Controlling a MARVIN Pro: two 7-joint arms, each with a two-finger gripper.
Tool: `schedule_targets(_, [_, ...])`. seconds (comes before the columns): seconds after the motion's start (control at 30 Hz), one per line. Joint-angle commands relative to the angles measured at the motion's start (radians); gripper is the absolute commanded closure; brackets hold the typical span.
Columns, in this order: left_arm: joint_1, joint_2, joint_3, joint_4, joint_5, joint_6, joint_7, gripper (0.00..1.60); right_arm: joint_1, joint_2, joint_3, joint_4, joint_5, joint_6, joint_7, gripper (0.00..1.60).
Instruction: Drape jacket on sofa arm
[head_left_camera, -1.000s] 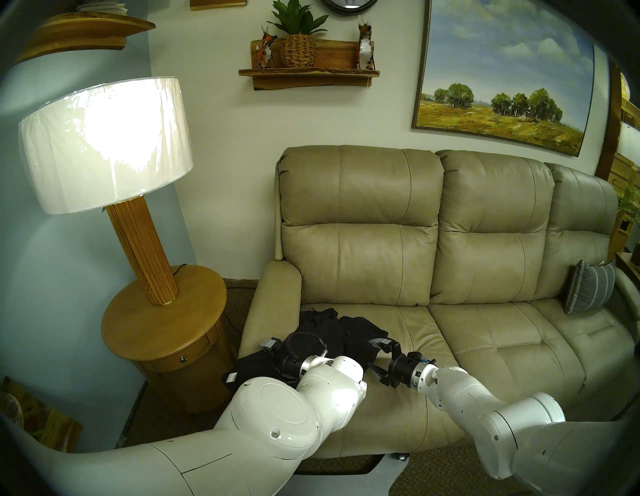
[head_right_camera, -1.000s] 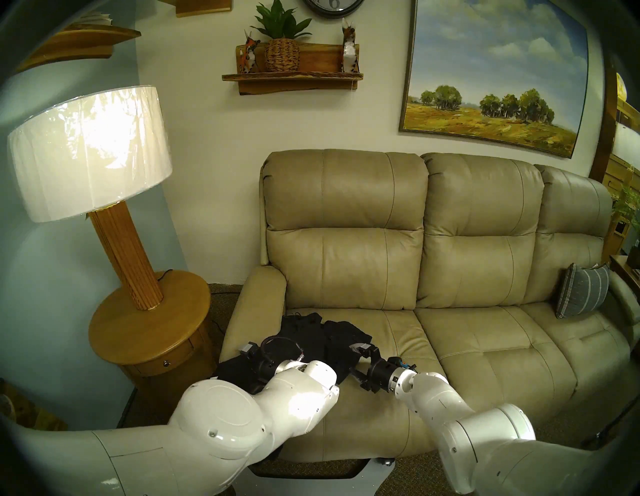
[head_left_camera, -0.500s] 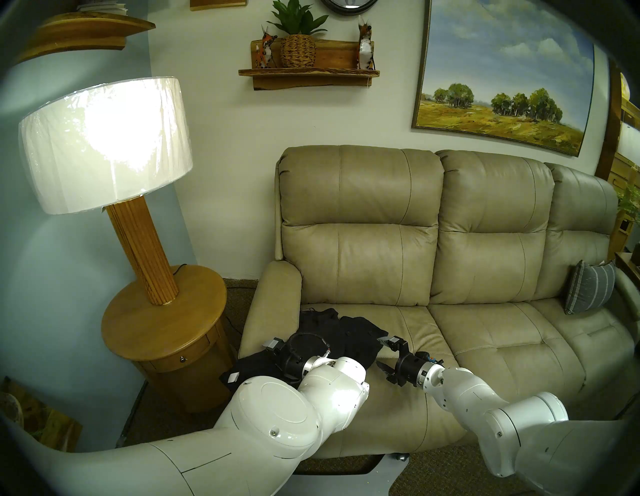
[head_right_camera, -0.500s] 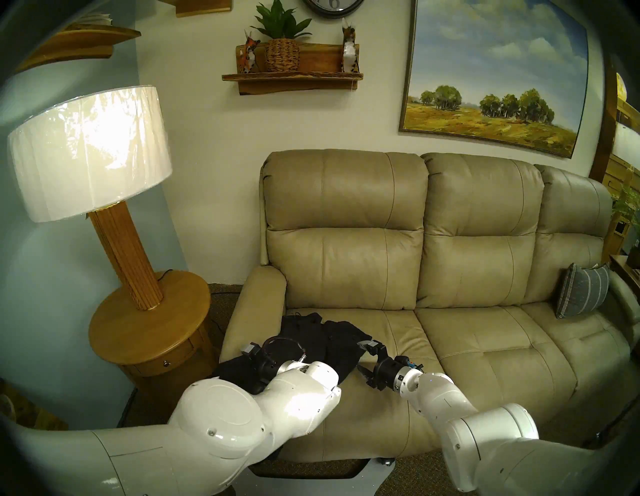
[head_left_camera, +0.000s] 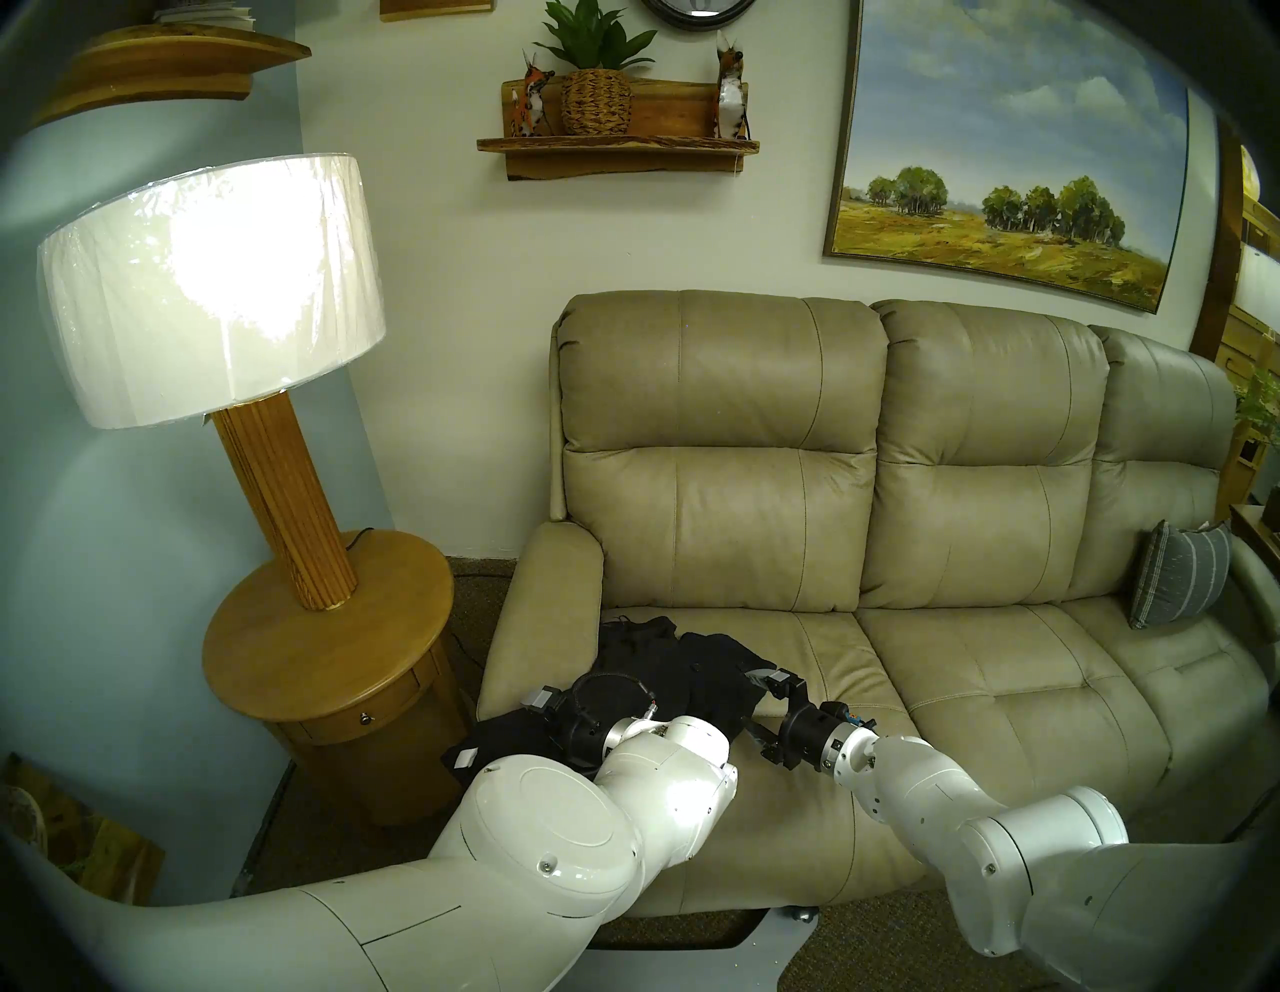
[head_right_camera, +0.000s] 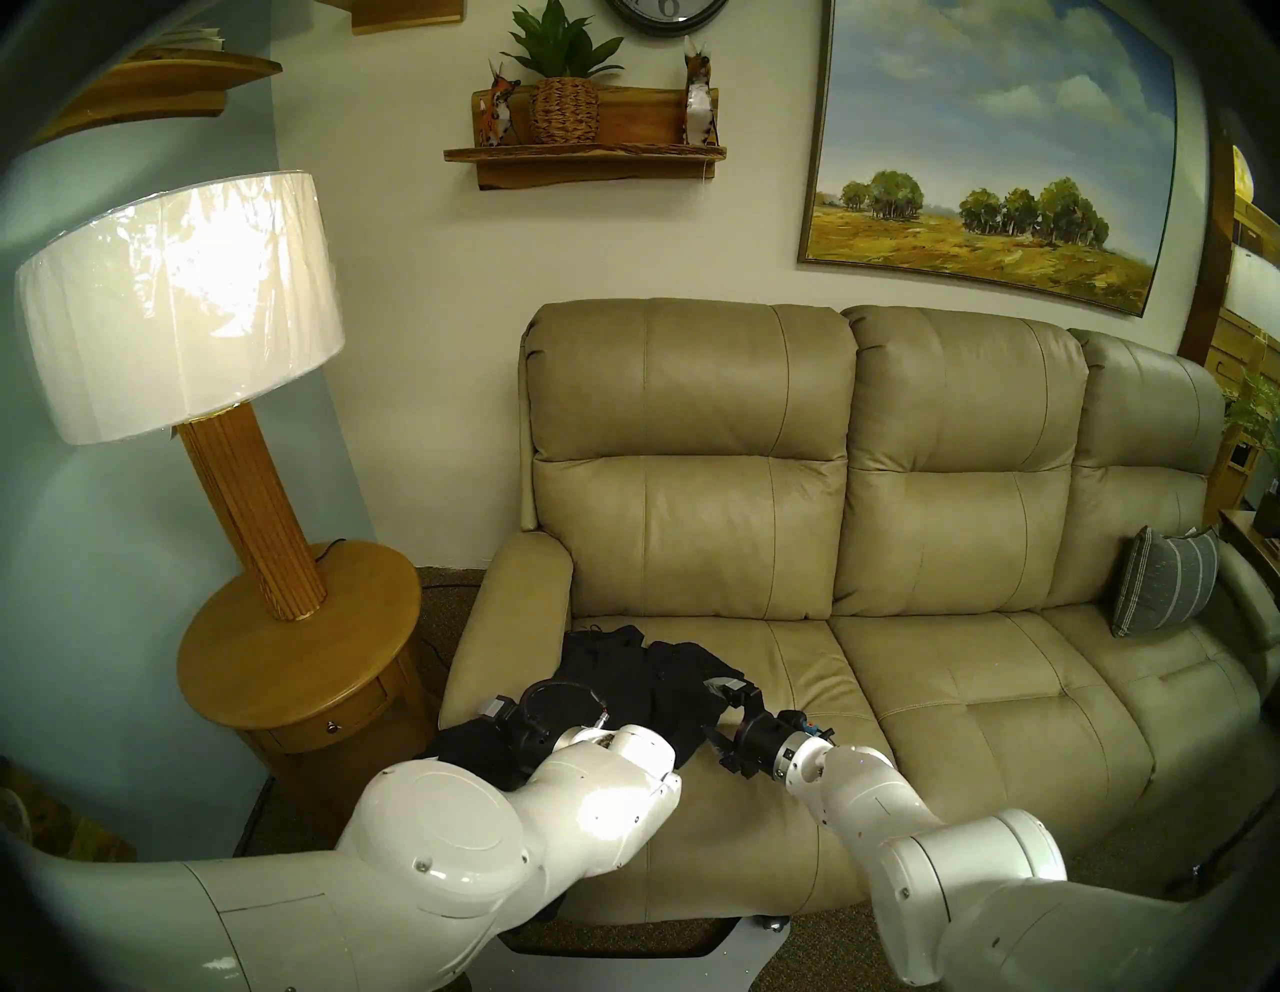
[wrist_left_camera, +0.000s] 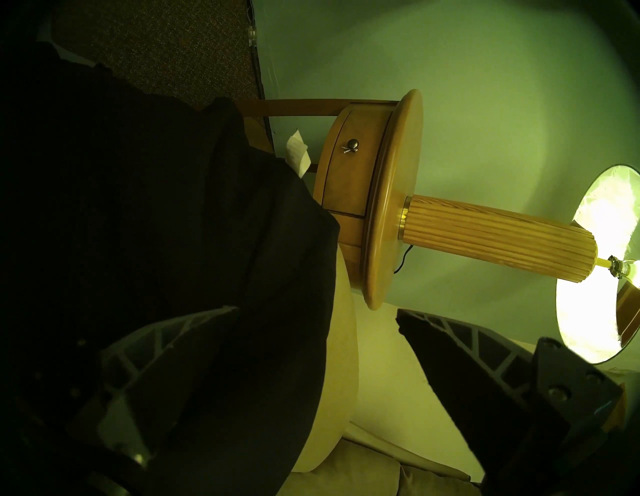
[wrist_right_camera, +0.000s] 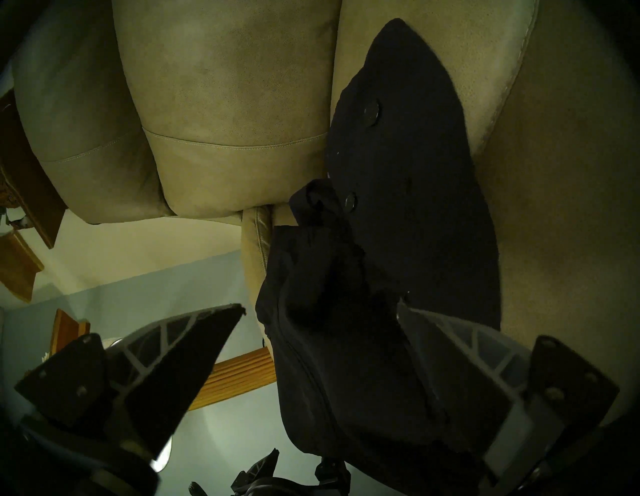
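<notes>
Jacket (head_left_camera: 665, 682) fabric lay crumpled on the sofa's left seat cushion, one end flopped over the front of the sofa arm (head_left_camera: 547, 623) with a small white tag (head_left_camera: 468, 737) hanging on the outer side near the round side table (head_left_camera: 325, 665). The left pincer (wrist_left_camera: 317, 315) stood spread, one finger pressed into the black cloth and the other out over the armrest, gripping nothing. The right pincer (wrist_right_camera: 320, 313) was likewise spread at the jacket's right edge, one finger against the cloth, the other free in the air. Doing this step well probably meant closing each pincer on a full fold of cloth, not a thin edge, then lifting both ends together so the garment cleared the cushion and could be carried sideways across the armrest's rounded top without bunching or sliding off toward the side table.
</notes>
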Motion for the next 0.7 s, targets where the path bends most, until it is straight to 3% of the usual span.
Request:
schedule_targets(0.0, [-0.014,-0.002,0.001,-0.002,-0.003,0.009,0.002,0.00,0.010,0.010,0.008,-0.003,0.006,-0.001,0.005,0.00])
schedule_targets(0.67, [-0.025,-0.002,0.033,-0.002,0.011,0.017,0.019,0.00,0.002,-0.010,0.032,0.011,0.008,0.005,-0.001,0.00])
